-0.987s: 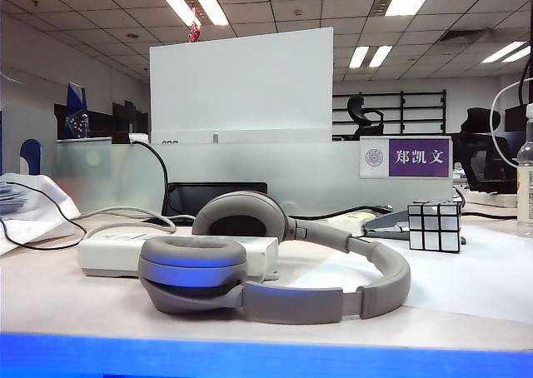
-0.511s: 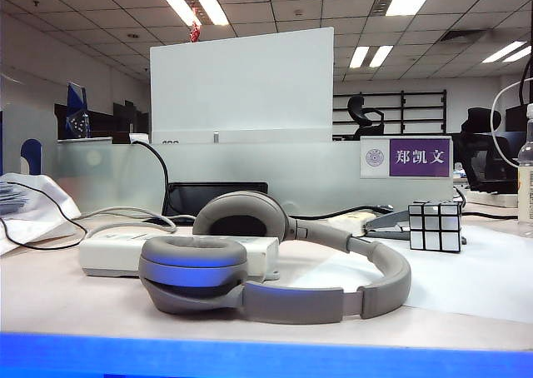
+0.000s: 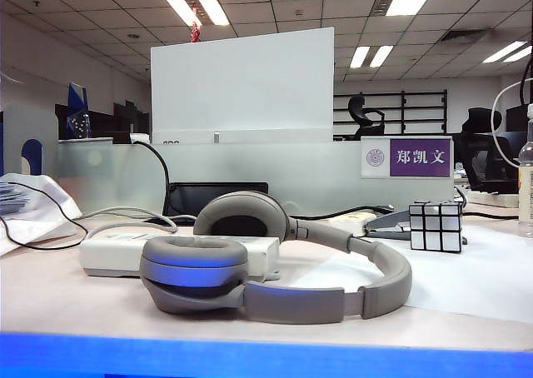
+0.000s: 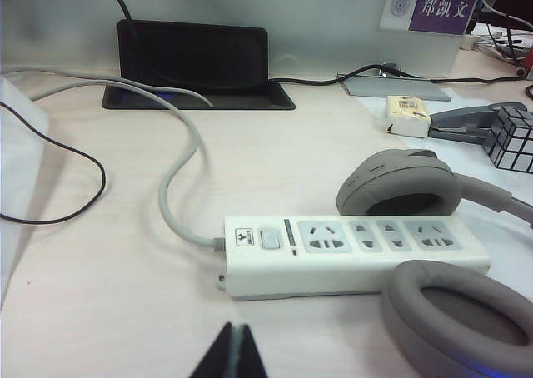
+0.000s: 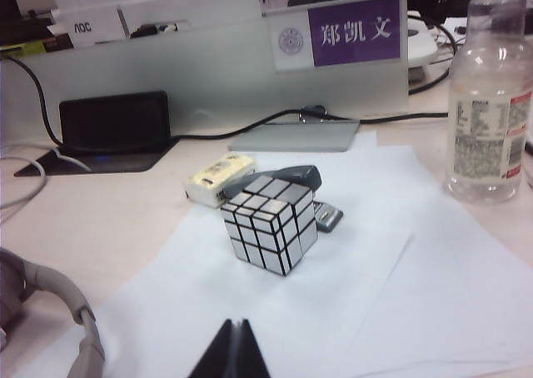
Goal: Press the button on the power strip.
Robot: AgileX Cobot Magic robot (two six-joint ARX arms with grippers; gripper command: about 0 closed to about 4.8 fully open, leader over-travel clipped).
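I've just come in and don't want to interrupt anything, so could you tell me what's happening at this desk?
Nothing is being handled yet. The long off-white plastic power strip lies on the desk, its grey button untouched near the cable end, with the grey over-ear headphones lying around its far end. The left gripper hangs shut above the desk in front of the strip. The right gripper, also shut, hovers near the silver mirror cube.
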